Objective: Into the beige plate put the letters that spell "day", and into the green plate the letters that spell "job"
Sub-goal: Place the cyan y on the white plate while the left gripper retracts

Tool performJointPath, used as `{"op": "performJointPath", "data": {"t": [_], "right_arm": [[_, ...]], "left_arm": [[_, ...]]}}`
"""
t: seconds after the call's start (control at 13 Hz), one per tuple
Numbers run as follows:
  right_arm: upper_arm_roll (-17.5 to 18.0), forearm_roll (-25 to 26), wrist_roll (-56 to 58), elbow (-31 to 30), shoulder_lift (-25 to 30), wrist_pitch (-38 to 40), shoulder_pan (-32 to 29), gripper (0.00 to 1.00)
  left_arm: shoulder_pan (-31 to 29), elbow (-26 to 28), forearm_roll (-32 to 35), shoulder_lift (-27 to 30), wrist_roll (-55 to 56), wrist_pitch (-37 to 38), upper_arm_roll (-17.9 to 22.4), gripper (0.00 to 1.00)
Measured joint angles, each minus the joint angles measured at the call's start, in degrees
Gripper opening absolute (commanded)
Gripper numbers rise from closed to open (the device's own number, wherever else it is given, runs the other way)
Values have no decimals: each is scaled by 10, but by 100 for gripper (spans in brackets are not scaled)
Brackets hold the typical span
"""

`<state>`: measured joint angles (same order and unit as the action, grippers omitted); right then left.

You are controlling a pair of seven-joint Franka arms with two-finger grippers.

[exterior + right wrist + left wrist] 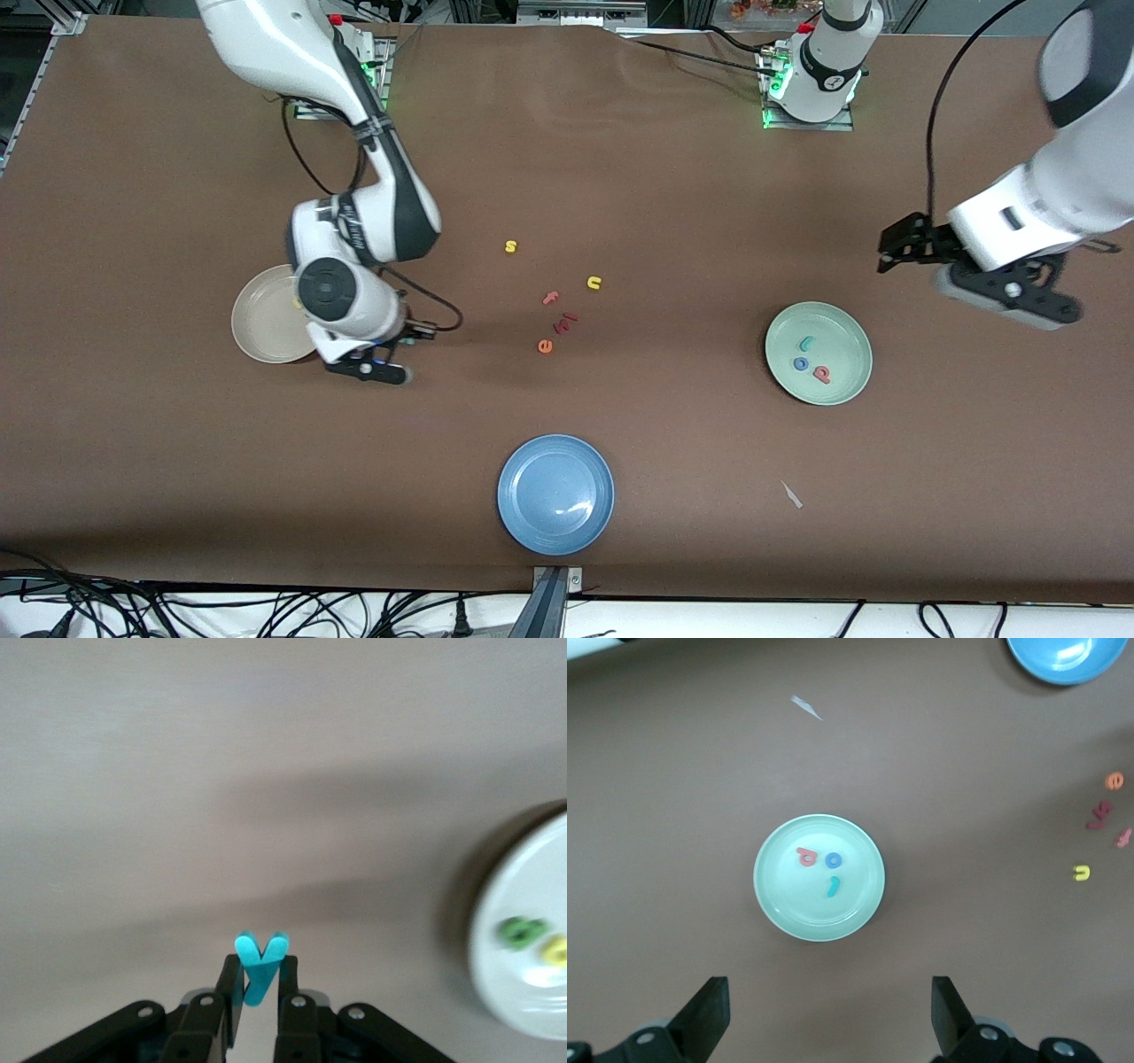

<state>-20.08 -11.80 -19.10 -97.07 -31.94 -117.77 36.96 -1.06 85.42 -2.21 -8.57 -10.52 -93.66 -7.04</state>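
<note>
My right gripper (259, 981) is shut on the teal "y" (261, 964), which stands upright between its fingers. In the front view this gripper (372, 370) hangs low beside the beige plate (252, 310), off its side toward the middle of the table. That plate (505, 992) holds the green "d" (518, 932) and the yellow "a" (555, 950). The green plate (842, 337) holds the teal "j" (806, 343), the blue "o" (800, 363) and the pink-red "b" (822, 374). My left gripper (899, 244) moves open and empty in the air near the green plate (780, 895).
A blue plate (555, 494) sits near the table's front edge. Loose letters lie mid-table: a yellow "s" (510, 246), a yellow "u" (594, 283), a pink "f" (551, 298), a dark red piece (565, 322) and an orange "e" (545, 346). A white scrap (791, 494) lies nearer the front camera than the green plate.
</note>
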Motion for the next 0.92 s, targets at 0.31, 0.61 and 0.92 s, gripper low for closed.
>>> {"op": "performJointPath", "data": {"t": [0.31,0.61,0.92], "right_arm": [[-85,0,162,-102,59,-13,-4,0],[-130,-1,286,-199,64,-136,-4,32],[-137,-3,326,-207,67,-138,-7,100]], "left_arm": [[32,13,-2,56,41,73,71,100],[25,43,28,85,64,102,44,100],[25,95,34,116,80,80,29,100]]}}
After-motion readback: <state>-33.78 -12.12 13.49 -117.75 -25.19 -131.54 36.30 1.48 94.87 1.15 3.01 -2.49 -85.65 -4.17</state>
